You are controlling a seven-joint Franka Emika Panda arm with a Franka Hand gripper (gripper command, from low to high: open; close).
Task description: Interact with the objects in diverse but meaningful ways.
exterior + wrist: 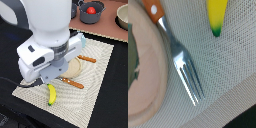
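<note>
I'm hovering the arm low over the woven placemat [95, 75] — the end effector is hiding under the wrist housing, so I cannot tell how its jaws are standing.

The yellow banana [51, 95] is lying on the mat's near edge, just beside a fork [183, 67] with an orange handle; the fork is resting against a pale plate [75, 67]. The red tomato [91, 10] is sitting in the dark grey two-handled pot [92, 17] — well apart, on the brown worktop [107, 30].
</note>
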